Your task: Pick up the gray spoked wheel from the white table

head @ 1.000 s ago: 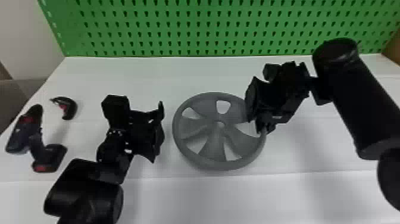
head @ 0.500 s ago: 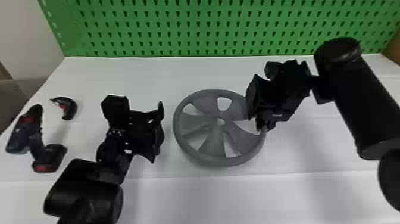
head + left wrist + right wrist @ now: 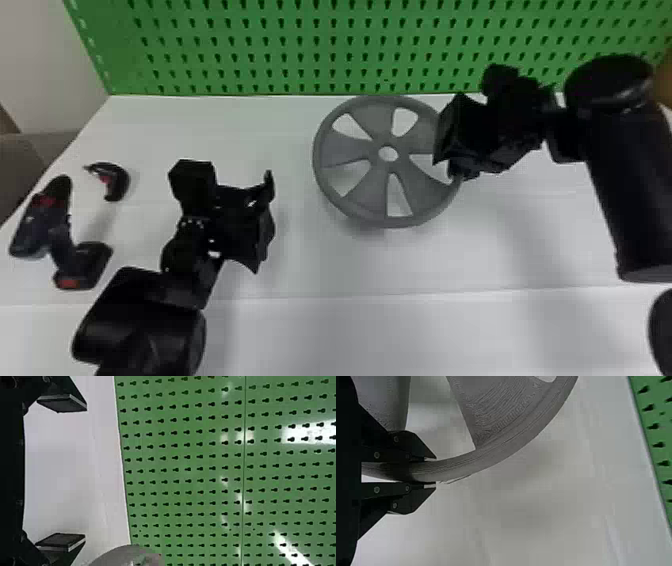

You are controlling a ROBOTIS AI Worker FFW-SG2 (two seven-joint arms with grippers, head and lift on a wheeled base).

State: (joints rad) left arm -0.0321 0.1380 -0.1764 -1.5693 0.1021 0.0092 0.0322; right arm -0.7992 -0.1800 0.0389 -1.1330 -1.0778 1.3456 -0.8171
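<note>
Gray spoked wheel (image 3: 345,150) — rim partly hidden behind right fingers (image 3: 449,131)

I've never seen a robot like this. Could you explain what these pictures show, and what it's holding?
You are looking at a robot with two black arms, each ending in a pincer with two flat fingers. One picture comes from its head, looking forward and down; the other two come from cameras on its wrists and are turned on their side.

The right pincer has its fingers on either side of the rim of a gray spoked wheel, holding it. The wheel seems to be raised off the white table. The left pincer is open, with nothing between its fingers.

On the table, at the robot's left, lie what looks like a cordless drill and a small, dark, curved object. Behind stands a green board full of holes.
</note>
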